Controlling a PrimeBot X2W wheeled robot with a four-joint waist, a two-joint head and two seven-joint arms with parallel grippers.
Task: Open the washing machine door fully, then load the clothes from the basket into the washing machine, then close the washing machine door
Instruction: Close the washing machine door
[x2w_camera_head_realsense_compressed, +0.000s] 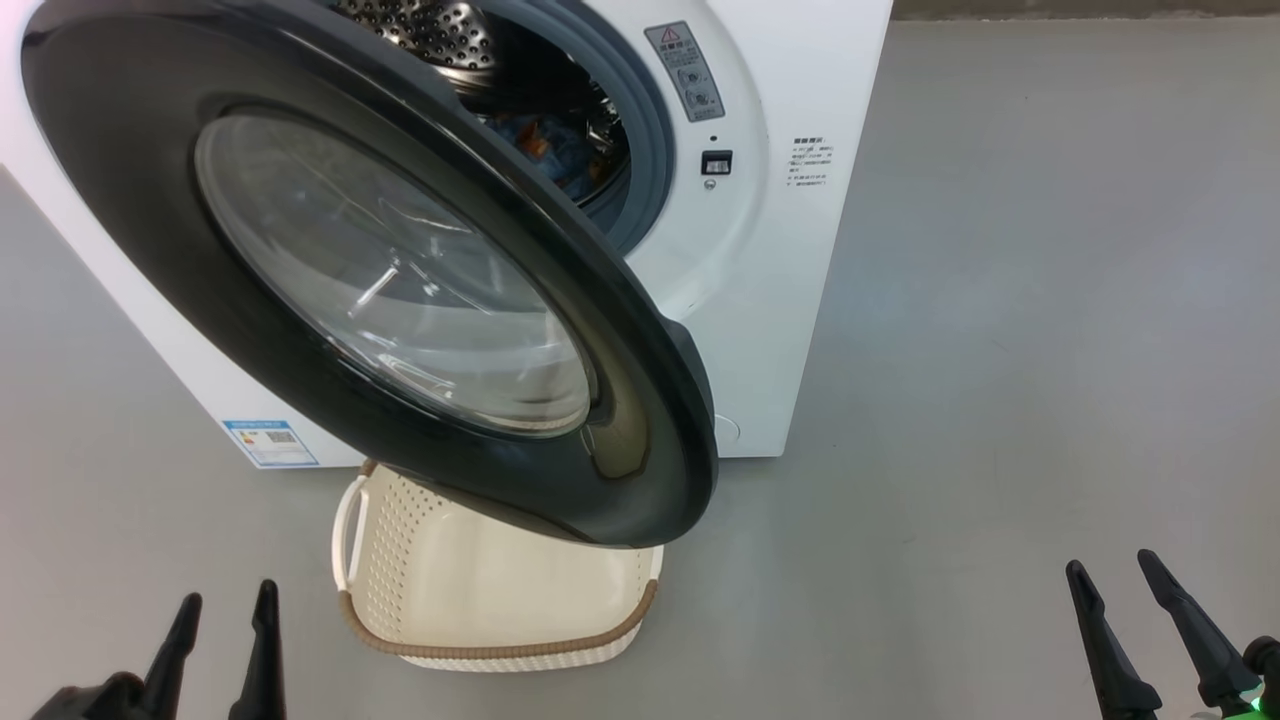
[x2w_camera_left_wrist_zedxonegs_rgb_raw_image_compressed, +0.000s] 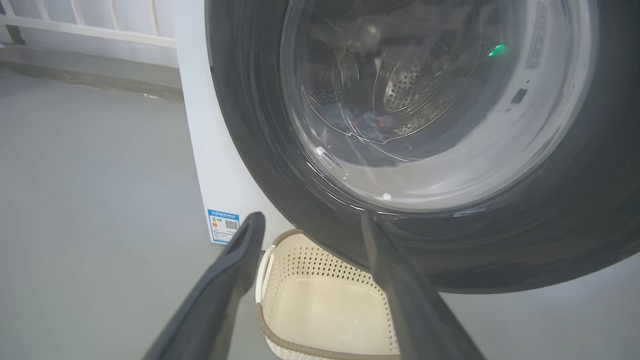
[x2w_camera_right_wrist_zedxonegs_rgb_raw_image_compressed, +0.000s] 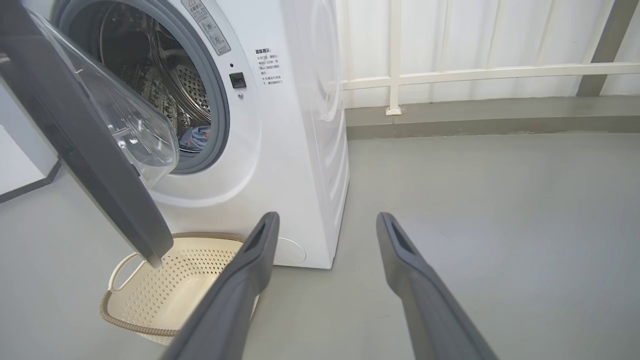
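Clothes (x2w_camera_head_realsense_compressed: 555, 150), blue with orange specks, lie low inside the perforated steel drum (x2w_camera_head_realsense_compressed: 440, 30) of the washing machine (x2w_camera_head_realsense_compressed: 780, 250). The washing machine door (x2w_camera_head_realsense_compressed: 390, 290) stands swung partway out, its glossy black rim hanging over the far end of the basket (x2w_camera_head_realsense_compressed: 500, 650). The basket sits on the grey floor (x2w_camera_head_realsense_compressed: 1000, 350) just in front of the machine. The left gripper (x2w_camera_head_realsense_compressed: 228, 592) and right gripper (x2w_camera_head_realsense_compressed: 1112, 562) hover low, well apart from door and basket, each with fingers spread and gripping nothing.

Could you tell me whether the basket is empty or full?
Empty: the basket shows a bare cream bottom with nothing lying in it.
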